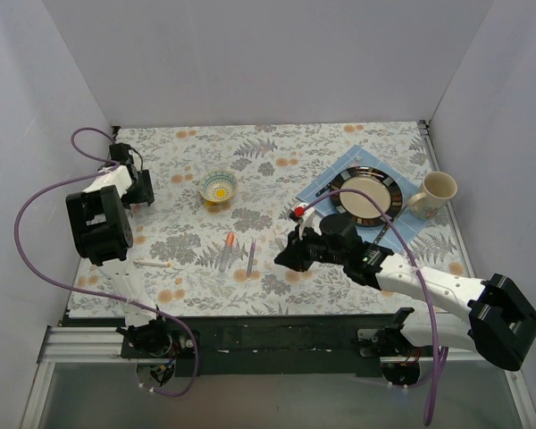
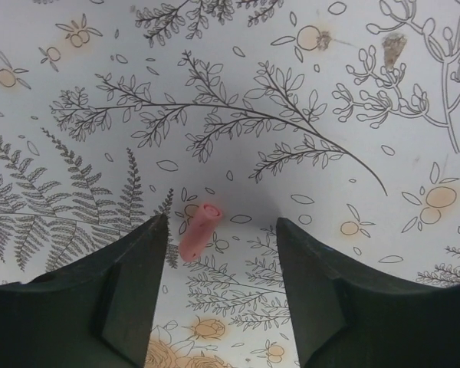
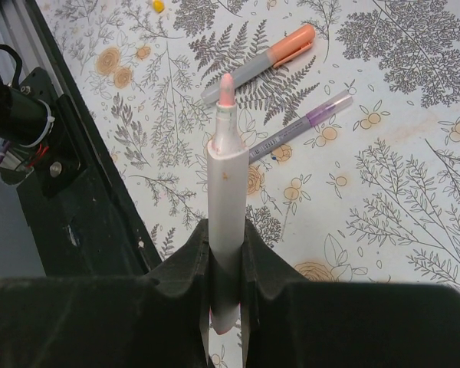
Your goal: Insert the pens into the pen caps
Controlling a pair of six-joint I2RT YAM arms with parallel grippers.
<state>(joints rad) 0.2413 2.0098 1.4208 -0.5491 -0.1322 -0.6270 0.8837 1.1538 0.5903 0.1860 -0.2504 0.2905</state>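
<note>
In the left wrist view a short pink pen cap [image 2: 198, 230] lies on the flowered tablecloth. My left gripper [image 2: 221, 224] stands open around it, and the cap is nearer the left finger [image 2: 134, 284], touching neither. That gripper [image 1: 141, 191] is at the table's far left. My right gripper [image 3: 226, 234] is shut on a pale grey pen [image 3: 226, 184] whose uncapped pink tip [image 3: 226, 84] points away from the wrist. It hangs near the table's middle [image 1: 290, 252]. An orange-capped pen [image 3: 270, 57] and a purple pen [image 3: 307, 123] lie beyond it. A white pen [image 1: 152, 264] lies at the front left.
A small patterned bowl [image 1: 218, 186] stands at the middle back. A dark-rimmed plate [image 1: 384, 207] sits on a blue mat with a cream mug [image 1: 436, 193] to its right. The black base rail [image 1: 277, 335] runs along the near edge.
</note>
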